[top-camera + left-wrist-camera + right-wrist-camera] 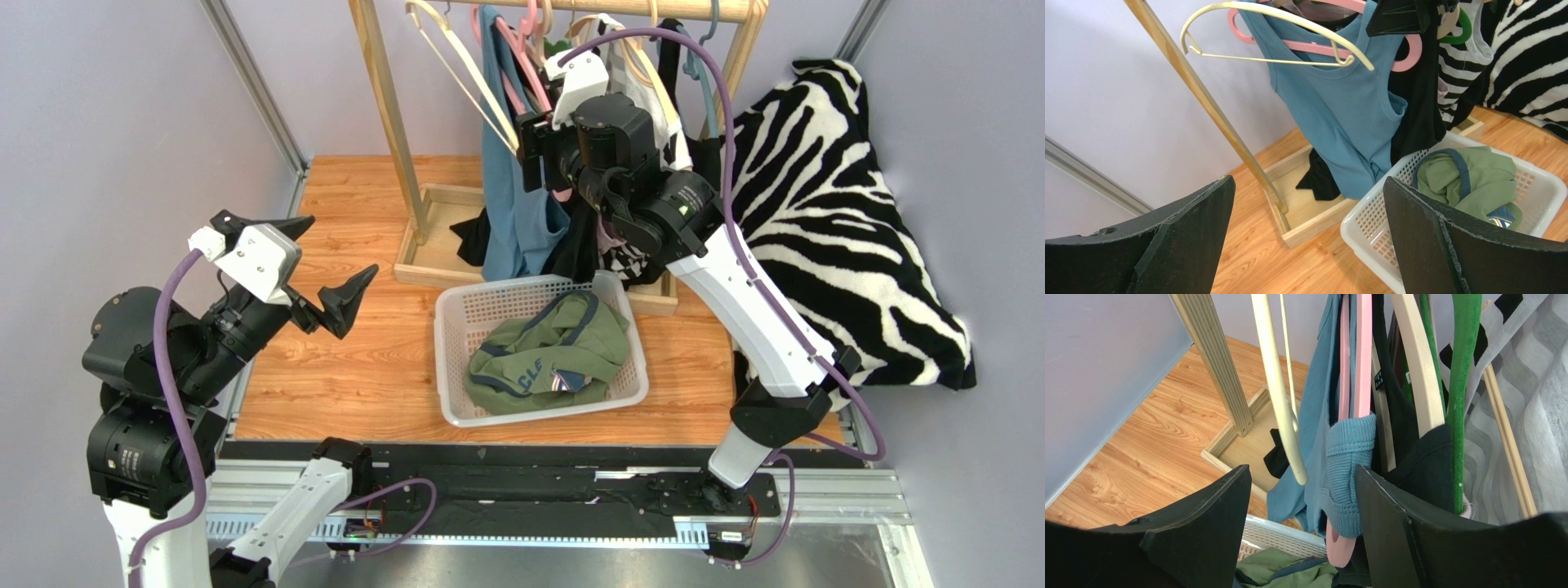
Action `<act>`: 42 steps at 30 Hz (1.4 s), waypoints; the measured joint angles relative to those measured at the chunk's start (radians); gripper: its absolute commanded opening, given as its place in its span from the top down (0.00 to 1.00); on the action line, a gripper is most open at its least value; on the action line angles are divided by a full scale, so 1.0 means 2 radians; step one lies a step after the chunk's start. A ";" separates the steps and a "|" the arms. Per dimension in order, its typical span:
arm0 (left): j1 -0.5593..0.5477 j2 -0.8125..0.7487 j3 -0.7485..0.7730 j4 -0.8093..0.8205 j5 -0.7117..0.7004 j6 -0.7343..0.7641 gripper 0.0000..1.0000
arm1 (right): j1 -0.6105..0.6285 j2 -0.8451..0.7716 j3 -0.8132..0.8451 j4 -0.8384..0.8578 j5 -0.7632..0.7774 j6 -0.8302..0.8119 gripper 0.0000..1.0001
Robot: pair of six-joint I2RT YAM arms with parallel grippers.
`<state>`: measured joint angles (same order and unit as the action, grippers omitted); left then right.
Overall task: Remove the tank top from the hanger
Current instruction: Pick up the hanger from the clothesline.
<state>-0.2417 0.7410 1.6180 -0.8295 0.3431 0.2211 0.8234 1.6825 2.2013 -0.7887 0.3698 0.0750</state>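
A blue tank top (515, 208) hangs on a pink hanger (530, 37) on the wooden rack. In the right wrist view its ribbed strap (1350, 459) drapes over the pink hanger's (1363, 355) end. My right gripper (1301, 468) is open around that strap, which lies against the right finger, with a gap on the left side. From above, the right gripper (540, 153) is up at the rack. My left gripper (334, 251) is wide open and empty over the floor at the left. Its wrist view looks at the blue tank top (1339, 116) and pink hanger (1290, 44) beyond its fingers (1309, 180).
A bare cream hanger (1281, 386) hangs just left of the strap. Black and patterned garments and a green hanger (1462, 367) crowd the right. A white basket (447, 355) holding a green garment (552, 355) sits below. The rack post (390, 110) and a zebra-print cloth (846, 208) flank it.
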 measured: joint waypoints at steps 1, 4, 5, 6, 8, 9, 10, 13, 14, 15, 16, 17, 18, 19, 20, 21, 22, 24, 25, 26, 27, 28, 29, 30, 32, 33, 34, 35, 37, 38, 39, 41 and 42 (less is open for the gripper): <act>0.000 0.000 -0.001 0.000 0.000 0.000 0.01 | 0.000 -0.003 -0.005 0.001 0.001 0.000 0.33; 0.000 -0.002 -0.004 0.000 0.000 0.000 0.01 | 0.000 -0.011 -0.017 0.000 0.009 -0.004 0.33; 0.000 -0.002 -0.005 0.000 0.000 0.000 0.01 | 0.000 -0.014 -0.021 0.001 0.013 -0.006 0.33; 0.000 -0.003 -0.006 0.000 0.000 0.000 0.01 | -0.001 -0.017 -0.023 0.000 0.016 -0.009 0.33; 0.000 -0.003 -0.009 0.001 0.000 0.000 0.01 | -0.004 -0.022 -0.024 0.000 0.020 -0.011 0.33; 0.000 -0.003 -0.011 0.001 0.000 -0.001 0.01 | -0.005 -0.024 -0.024 0.000 0.021 -0.012 0.34; 0.000 -0.003 -0.013 0.002 0.000 -0.002 0.01 | -0.008 -0.026 -0.024 0.000 0.021 -0.013 0.34; 0.000 -0.003 -0.026 0.004 -0.001 -0.008 0.01 | -0.015 -0.027 -0.024 0.000 0.022 -0.015 0.34; 0.000 -0.003 -0.031 0.006 -0.002 -0.010 0.01 | -0.017 -0.027 -0.024 0.000 0.022 -0.017 0.34; 0.000 -0.002 -0.035 0.006 -0.003 -0.013 0.01 | -0.018 -0.027 -0.024 0.000 0.022 -0.019 0.34; 0.000 -0.001 -0.039 0.006 -0.004 -0.016 0.01 | -0.020 -0.027 -0.024 0.000 0.022 -0.020 0.34; 0.000 0.001 -0.041 0.006 -0.005 -0.018 0.01 | -0.022 -0.027 -0.024 0.000 0.022 -0.021 0.34; 0.000 0.006 -0.043 0.006 -0.006 -0.020 0.01 | -0.024 -0.027 -0.023 0.000 0.020 -0.021 0.34; 0.000 0.011 -0.043 0.006 -0.006 -0.023 0.01 | -0.026 -0.026 -0.022 -0.001 0.019 -0.021 0.34; 0.000 0.015 -0.045 0.006 -0.006 -0.024 0.01 | -0.028 -0.025 -0.019 -0.001 0.017 -0.022 0.34; 0.000 0.022 -0.048 0.007 -0.006 -0.026 0.01 | -0.031 -0.024 -0.016 -0.001 0.014 -0.022 0.34; 0.000 0.026 -0.050 0.007 -0.006 -0.028 0.01 | -0.033 -0.023 -0.015 -0.001 0.010 -0.021 0.34; 0.000 0.034 -0.057 0.008 -0.006 -0.030 0.01 | -0.039 -0.022 -0.013 0.000 0.005 -0.021 0.34; 0.000 0.036 -0.059 0.008 -0.006 -0.030 0.01 | -0.041 -0.021 -0.013 0.000 0.003 -0.021 0.35; 0.000 0.037 -0.060 0.009 -0.006 -0.030 0.01 | -0.043 -0.019 -0.013 0.000 0.001 -0.021 0.35; 0.000 0.037 -0.061 0.009 -0.006 -0.031 0.01 | -0.044 -0.018 -0.013 0.000 -0.002 -0.021 0.36; 0.000 0.038 -0.061 0.010 -0.006 -0.031 0.01 | -0.046 -0.015 -0.013 0.000 -0.005 -0.019 0.37; 0.000 0.038 -0.061 0.010 -0.006 -0.031 0.01 | -0.047 -0.012 -0.014 0.000 -0.008 -0.018 0.39; 0.000 0.037 -0.061 0.010 -0.006 -0.030 0.01 | -0.047 -0.009 -0.014 -0.001 -0.012 -0.017 0.40; 0.000 0.033 -0.061 0.010 -0.006 -0.030 0.01 | -0.047 -0.002 -0.019 0.000 -0.020 -0.011 0.46; 0.000 0.029 -0.061 0.010 -0.006 -0.030 0.01 | -0.047 0.001 -0.023 0.000 -0.024 -0.009 0.49; 0.000 0.026 -0.061 0.010 -0.006 -0.030 0.01 | -0.047 0.006 -0.026 -0.001 -0.027 -0.007 0.56; 0.000 0.023 -0.061 0.011 -0.006 -0.030 0.01 | -0.047 0.010 -0.028 -0.001 -0.030 -0.005 0.60; 0.000 0.019 -0.061 0.012 -0.006 -0.030 0.01 | -0.047 0.021 -0.031 -0.004 -0.033 -0.001 0.74; 0.000 0.018 -0.061 0.012 -0.006 -0.030 0.01 | -0.047 0.024 -0.031 -0.004 -0.034 0.001 0.81; 0.000 0.016 -0.061 0.013 -0.006 -0.030 0.01 | -0.047 0.029 -0.031 -0.004 -0.034 0.002 0.91; 0.000 0.014 -0.061 0.013 -0.006 -0.029 0.01 | -0.047 0.033 -0.031 -0.004 -0.030 0.006 0.98; 0.000 0.012 -0.062 0.013 -0.006 -0.029 0.01 | -0.047 0.033 -0.031 -0.004 -0.024 0.009 1.00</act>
<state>-0.2417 0.7643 1.4944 -0.8028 0.3313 0.1631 0.7284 1.7489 2.1399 -0.7963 0.3210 0.0937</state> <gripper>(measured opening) 0.990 0.112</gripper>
